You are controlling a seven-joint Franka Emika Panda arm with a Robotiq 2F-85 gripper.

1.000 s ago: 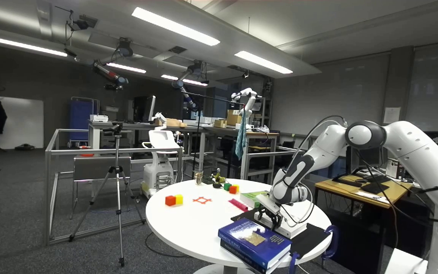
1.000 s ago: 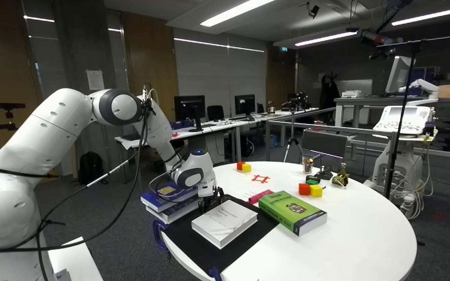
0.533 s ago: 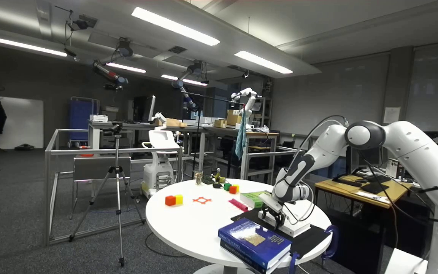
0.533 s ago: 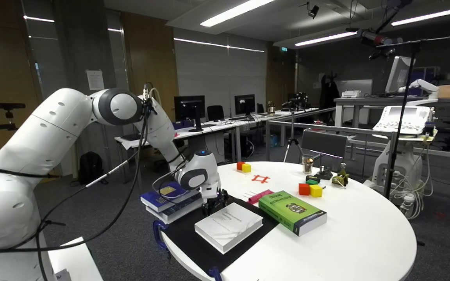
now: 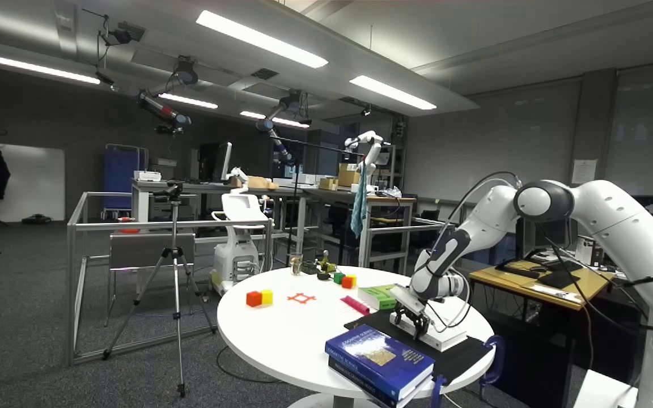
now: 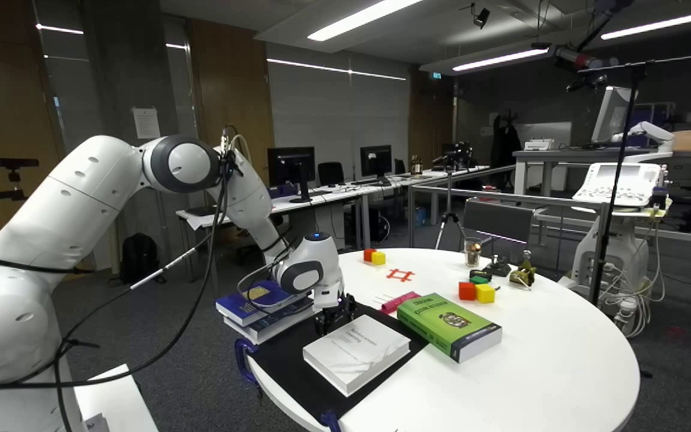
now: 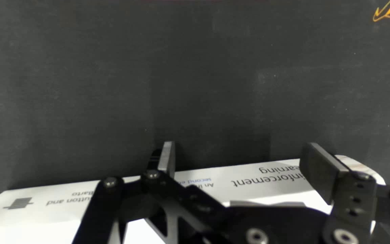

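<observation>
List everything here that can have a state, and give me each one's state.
White book: closed, flat on the black mat.
Gripper: open, right by the white book's edge; contact unclear.
Green book: closed, lying flat.
Blue book: closed, on top of the lower book.
Lower book: closed.
Glass: upright, something inside.
Blue clamps: fitted on the table edge.
Tripod: standing, legs spread.
Ceiling lights: lit.
</observation>
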